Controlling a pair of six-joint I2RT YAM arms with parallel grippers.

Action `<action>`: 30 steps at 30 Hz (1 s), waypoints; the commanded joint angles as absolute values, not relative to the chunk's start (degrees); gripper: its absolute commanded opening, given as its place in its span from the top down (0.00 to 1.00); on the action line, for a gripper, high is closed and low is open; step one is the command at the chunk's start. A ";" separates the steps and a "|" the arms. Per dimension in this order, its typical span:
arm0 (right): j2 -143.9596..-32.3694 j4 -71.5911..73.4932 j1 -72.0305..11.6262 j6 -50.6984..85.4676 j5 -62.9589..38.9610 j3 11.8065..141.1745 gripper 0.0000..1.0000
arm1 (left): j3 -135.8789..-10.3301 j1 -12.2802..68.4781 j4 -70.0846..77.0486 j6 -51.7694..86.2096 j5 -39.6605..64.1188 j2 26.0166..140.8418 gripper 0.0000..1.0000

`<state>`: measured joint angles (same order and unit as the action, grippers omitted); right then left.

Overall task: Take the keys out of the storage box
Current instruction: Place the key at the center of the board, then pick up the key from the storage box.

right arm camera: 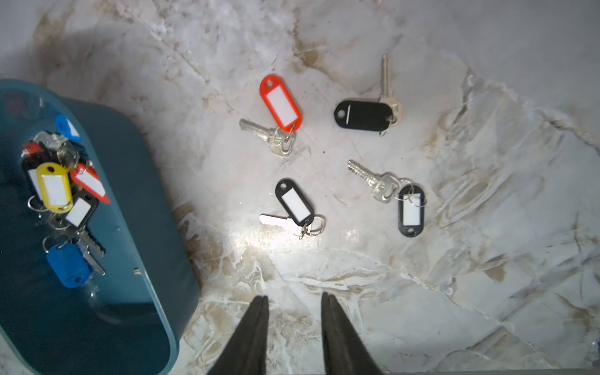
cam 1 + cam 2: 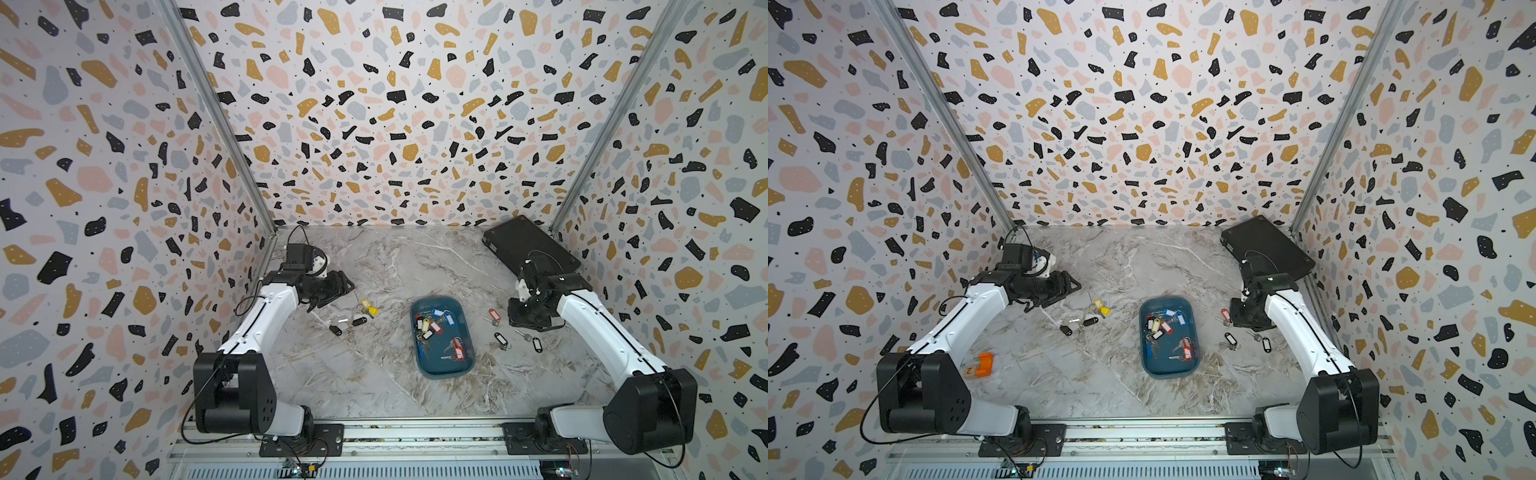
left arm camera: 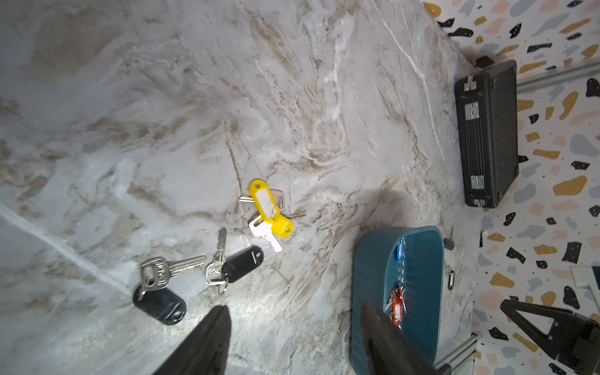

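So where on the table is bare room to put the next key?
Bare: the table between the left tool and the black case; also the strip between the box and the front rail. Crowded: loose keys on both sides of the box.

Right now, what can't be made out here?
- Keys in the storage box: overlapping, too small to count in both top views.
- Storage box interior: behind its own wall in left wrist view; cut by frame edge in right wrist view.
- Right gripper jaws: under the wrist in both top views.
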<state>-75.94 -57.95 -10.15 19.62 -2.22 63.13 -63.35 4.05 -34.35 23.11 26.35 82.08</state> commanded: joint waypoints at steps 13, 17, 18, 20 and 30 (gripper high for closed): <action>-61.36 -64.22 -10.06 20.19 2.81 55.88 0.74 | -85.64 39.11 -44.41 22.14 8.12 95.10 0.42; -61.25 -64.16 -10.02 20.17 2.81 55.90 0.76 | -92.29 41.79 -44.11 28.39 9.05 104.44 0.46; -61.25 -64.12 -10.04 20.17 2.81 55.82 0.77 | -93.45 42.05 -44.07 29.75 9.14 106.53 0.48; -61.09 -64.08 -10.02 20.19 2.81 55.74 0.77 | -95.88 43.21 -44.42 31.49 8.35 110.92 0.52; -61.00 -62.89 -10.06 20.08 2.05 54.84 0.78 | -103.54 47.14 -46.39 32.87 4.00 121.57 0.61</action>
